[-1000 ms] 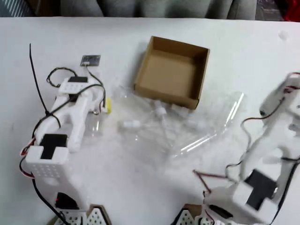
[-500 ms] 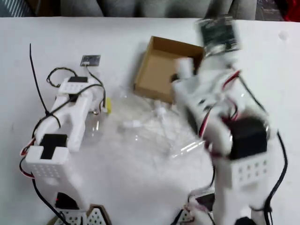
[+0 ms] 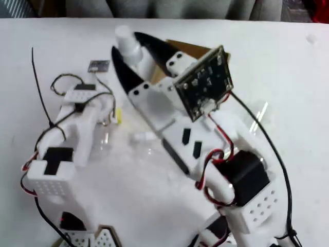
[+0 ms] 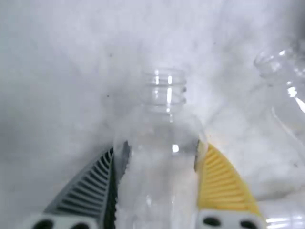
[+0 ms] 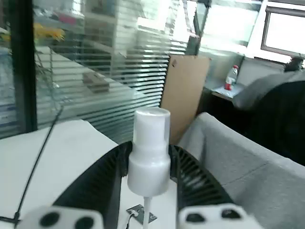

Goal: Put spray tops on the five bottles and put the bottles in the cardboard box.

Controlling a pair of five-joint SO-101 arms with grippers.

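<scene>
**One top aloft, no bottle seen capped yet**

The left gripper (image 4: 159,150) is clenched on a clear plastic bottle (image 4: 164,119) toward the white table's (image 3: 288,62) left edge, and the bottle's threaded neck is bare. The right gripper (image 5: 148,148) grasps a white plastic spray top (image 5: 150,138), held aloft near the brown cardboard box (image 3: 198,50) by the far edge. Capping and boxing apparently all remain.

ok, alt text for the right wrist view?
The right gripper is shut on a white spray top, upright between its two black fingers, with the thin dip tube hanging below. Behind it are the white table, window blinds and a leaning brown board.
</scene>
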